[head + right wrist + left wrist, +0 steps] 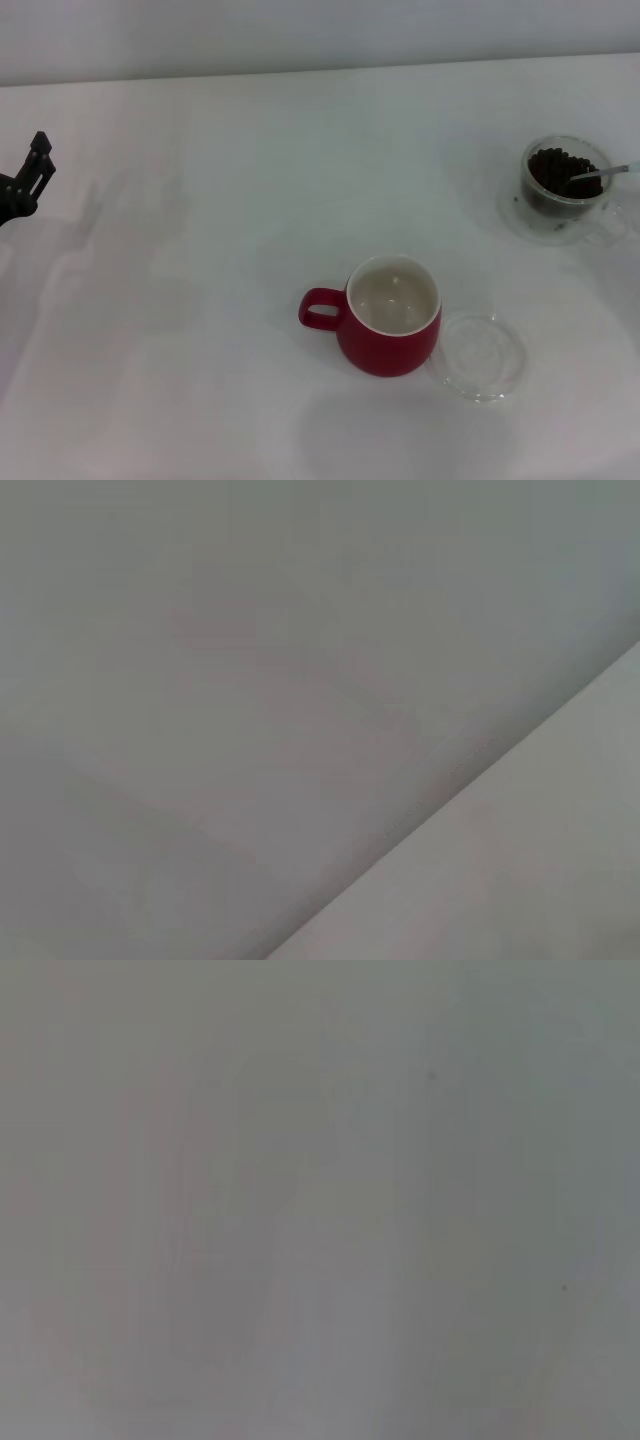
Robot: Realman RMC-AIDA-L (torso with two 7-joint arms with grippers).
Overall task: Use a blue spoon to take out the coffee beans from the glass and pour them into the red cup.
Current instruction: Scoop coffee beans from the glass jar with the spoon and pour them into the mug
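Observation:
The red cup (388, 316) stands at the centre front of the white table, its handle pointing left and its cream inside empty. The glass (564, 188) stands at the far right, filled with dark coffee beans (555, 170). The blue spoon (603, 172) rests in the glass with its metal neck leaning out to the right; its handle runs out of view. My left gripper (25, 180) shows at the far left edge, far from all of them. My right gripper is out of view. Both wrist views show only bare table or wall.
A flat clear glass saucer (482, 357) lies just right of the red cup, touching or nearly touching it. The table's far edge meets a pale wall at the top of the head view.

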